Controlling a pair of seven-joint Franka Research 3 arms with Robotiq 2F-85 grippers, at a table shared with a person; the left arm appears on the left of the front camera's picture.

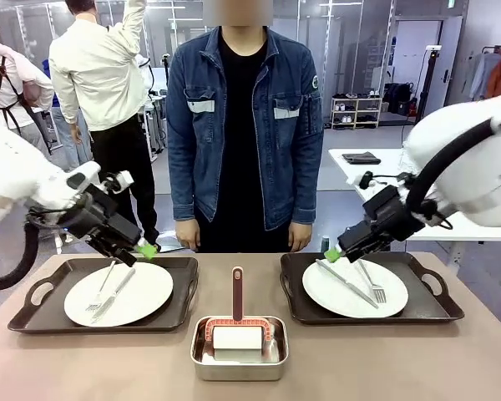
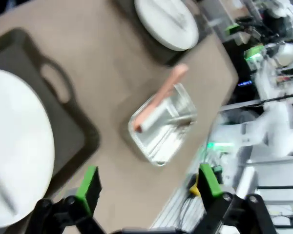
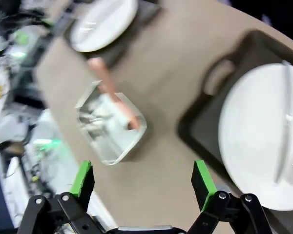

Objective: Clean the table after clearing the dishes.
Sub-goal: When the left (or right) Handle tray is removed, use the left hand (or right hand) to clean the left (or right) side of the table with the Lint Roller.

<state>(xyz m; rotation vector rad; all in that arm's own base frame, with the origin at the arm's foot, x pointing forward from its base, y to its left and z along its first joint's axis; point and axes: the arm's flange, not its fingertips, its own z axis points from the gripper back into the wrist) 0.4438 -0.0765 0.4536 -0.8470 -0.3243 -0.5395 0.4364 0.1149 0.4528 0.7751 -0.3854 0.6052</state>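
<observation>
- White and bulky, the left arm (image 1: 17,171) comes in from the left edge with its wrist bent down and inward. The left fingers (image 1: 147,250) hang high above the near inner side of the left tray (image 1: 40,294). Their green pads (image 2: 89,187) are spread wide apart, with beige surface (image 1: 401,363) showing between them.
- The left tray is black with handles and sits near the surface's left edge. On it lies the left plate (image 1: 146,292), with a fork (image 1: 102,289) and a knife (image 1: 115,293) side by side at a slant.
- A strip of bare surface separates this tray from the steel pan (image 1: 199,355), which sits in the middle, close to the near edge. A roller with a reddish handle (image 1: 237,288) rests in the pan, its handle pointing to the far side.
- A person (image 1: 244,125) in a denim jacket stands at the far edge behind the pan, arms down. A small round patch on one sleeve is too small to read.
- The right tray (image 1: 434,305) sits level with the left one, with another bare strip between it and the pan. It carries the right plate (image 1: 334,294), on which a second knife (image 1: 346,284) and a second fork (image 1: 369,281) lie.
- The right arm (image 1: 468,142) curves in and down from the right edge. The right fingers (image 1: 332,254) hover high over the tray's near inner side, clear of the plate's rim, and are wide apart in the wrist view.
</observation>
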